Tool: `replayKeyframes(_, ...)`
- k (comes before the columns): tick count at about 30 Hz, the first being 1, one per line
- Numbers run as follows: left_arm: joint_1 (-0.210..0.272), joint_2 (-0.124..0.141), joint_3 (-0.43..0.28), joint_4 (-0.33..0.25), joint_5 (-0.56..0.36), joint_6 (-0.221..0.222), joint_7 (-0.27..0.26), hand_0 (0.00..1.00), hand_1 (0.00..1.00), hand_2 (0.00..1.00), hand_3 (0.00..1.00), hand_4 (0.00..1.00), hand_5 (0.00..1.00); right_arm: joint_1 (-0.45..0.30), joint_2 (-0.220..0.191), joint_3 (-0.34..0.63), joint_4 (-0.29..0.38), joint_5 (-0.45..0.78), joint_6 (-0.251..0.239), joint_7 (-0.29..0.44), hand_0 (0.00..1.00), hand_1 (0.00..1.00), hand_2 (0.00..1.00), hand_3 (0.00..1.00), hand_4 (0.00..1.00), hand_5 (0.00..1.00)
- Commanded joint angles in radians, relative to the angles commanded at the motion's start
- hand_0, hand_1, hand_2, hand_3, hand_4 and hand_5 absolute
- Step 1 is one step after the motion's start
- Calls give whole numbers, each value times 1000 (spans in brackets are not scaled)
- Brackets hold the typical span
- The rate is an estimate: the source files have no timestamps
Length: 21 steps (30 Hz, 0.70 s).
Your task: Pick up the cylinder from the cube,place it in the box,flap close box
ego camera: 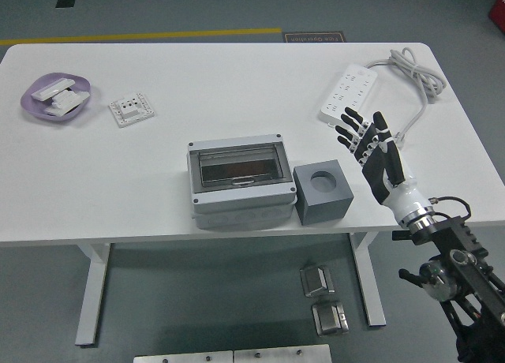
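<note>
The cylinder is not showing anywhere: the round hole in the top of the grey cube (323,191) is looking dark and empty, and the tinted, reflective lid of the grey box (241,181) is lying shut, so whatever is sitting inside the box is too dim to make out. Only the right arm is appearing, coming in from the lower right corner, where its dark frame is being cut off by the picture's edge; the left arm is out of sight. The right hand (379,159) is hovering over the table (197,71) to the right of the cube, apart from it, with its fingers (352,131) stretched out straight, slightly fanned and gripping nothing, their tips pointing toward the far side and lying near the lower end of the white power strip (348,93). The strip's cord (414,79) is looping toward the table's far right corner and running back down to a plug partly hidden behind the hand. The cube is standing just beside the box's right side, both close to the near edge. At the far left, a purple dish (54,99) is holding a few small white parts, hard to identify, and a white square plate (131,109) with small holes is lying just to its right.
</note>
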<state>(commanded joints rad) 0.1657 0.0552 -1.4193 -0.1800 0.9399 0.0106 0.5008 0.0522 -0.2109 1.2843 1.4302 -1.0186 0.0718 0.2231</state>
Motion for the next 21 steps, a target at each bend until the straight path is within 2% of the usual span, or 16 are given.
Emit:
replayKeyframes(4,-1,0,-24,0,15,-11,25,822,811,777,838,725,477,1,0,10,1,-12,0,-3,998,997,976,961,998,998)
replayKeyframes(9,-2,2,-43,0,37,-1,41,822,811,777,838,725,477,2,1,25,0,-19,-2,-6,998,998,993,981,998,998)
replayKeyframes(15,-3,6,-38,0,45,22,55,822,811,777,838,725,477,0,-1,48,2,-25,-4,-11,998,998,998,998,998,998)
replayKeyframes(21,-10,8,-22,0,50,24,69,822,811,777,838,725,477,7,-24,87,2,-39,-3,-22,998,998,998,998,998,998)
